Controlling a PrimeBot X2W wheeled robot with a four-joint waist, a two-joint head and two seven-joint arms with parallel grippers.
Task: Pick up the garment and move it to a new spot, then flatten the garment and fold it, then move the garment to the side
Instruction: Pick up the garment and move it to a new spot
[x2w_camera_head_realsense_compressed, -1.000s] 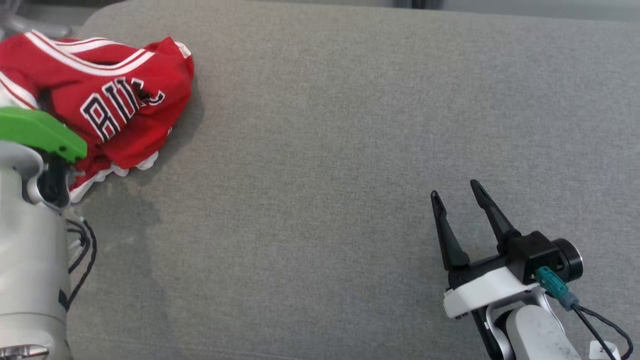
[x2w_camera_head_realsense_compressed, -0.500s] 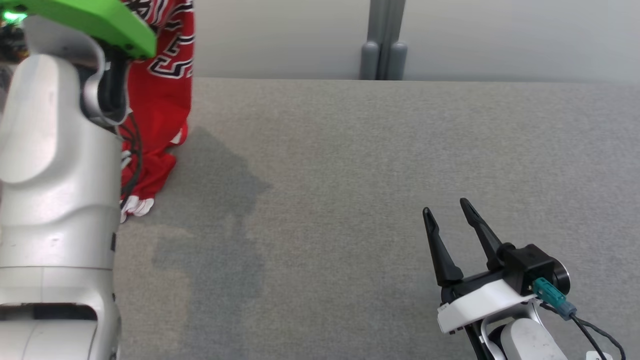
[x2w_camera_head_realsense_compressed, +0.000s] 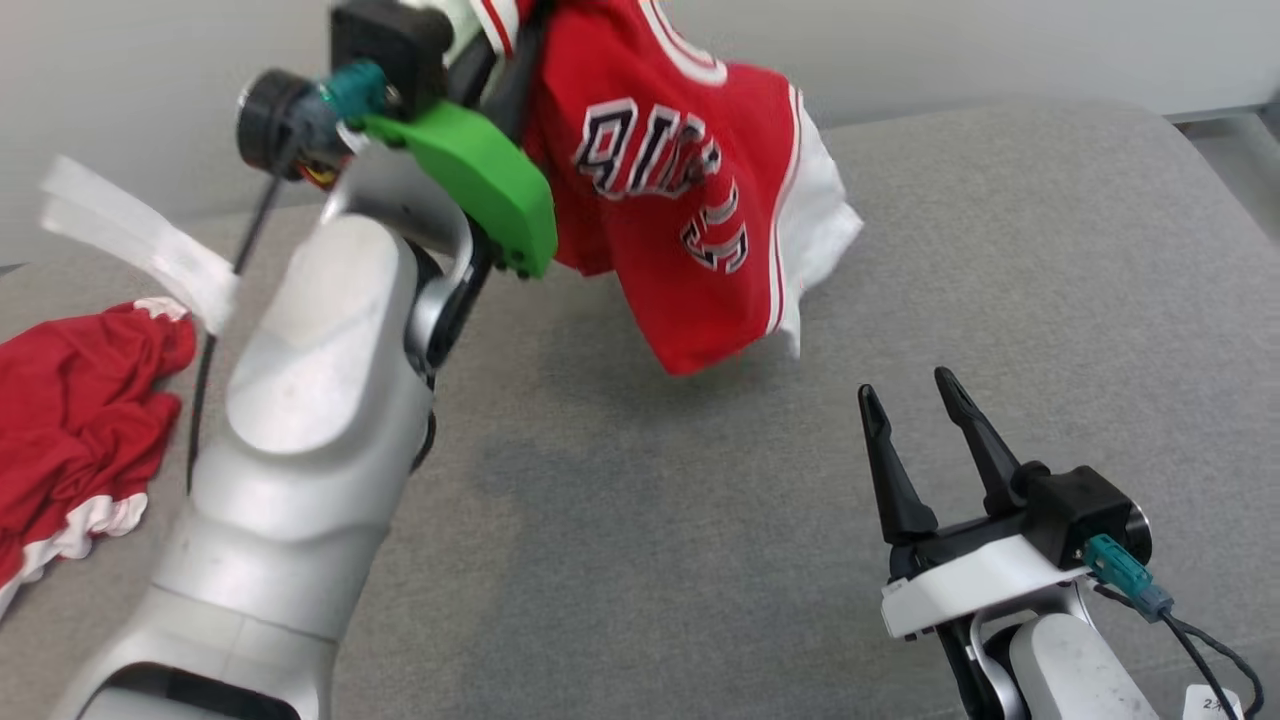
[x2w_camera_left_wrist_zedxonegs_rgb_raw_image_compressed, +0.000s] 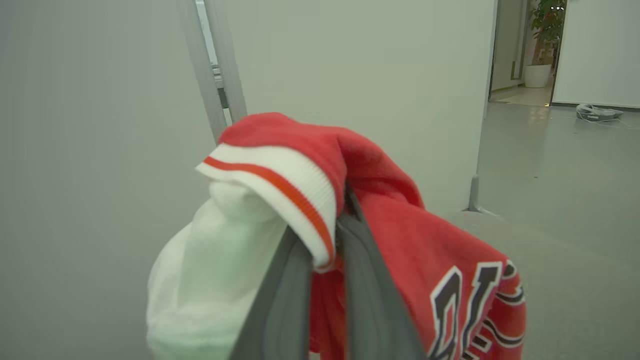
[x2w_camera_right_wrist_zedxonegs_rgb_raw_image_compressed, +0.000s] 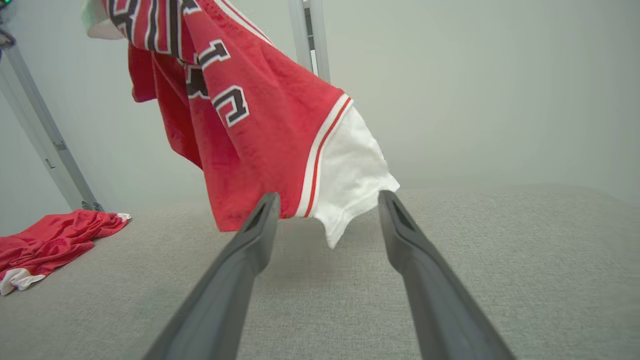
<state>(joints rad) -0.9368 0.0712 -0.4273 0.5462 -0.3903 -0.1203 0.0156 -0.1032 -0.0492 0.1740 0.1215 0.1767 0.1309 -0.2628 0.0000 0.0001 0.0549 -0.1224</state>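
Top centre of the head view, garment (x2w_camera_head_realsense_compressed: 680, 200): red jersey with white trim and dark lettering, hanging bunched from the left gripper (x2w_camera_left_wrist_zedxonegs_rgb_raw_image_compressed: 324, 280); its hem looks clear of the grey surface (x2w_camera_head_realsense_compressed: 1000, 250).
Left gripper: raised at the upper left, fingers pinched together on the garment's white-and-red striped edge.
Right gripper (x2w_camera_head_realsense_compressed: 906, 385): lower right, fingers spread apart, holding nothing, well above the grey surface.
Second red cloth (x2w_camera_head_realsense_compressed: 70, 400): crumpled at the left edge, well apart from the garment.
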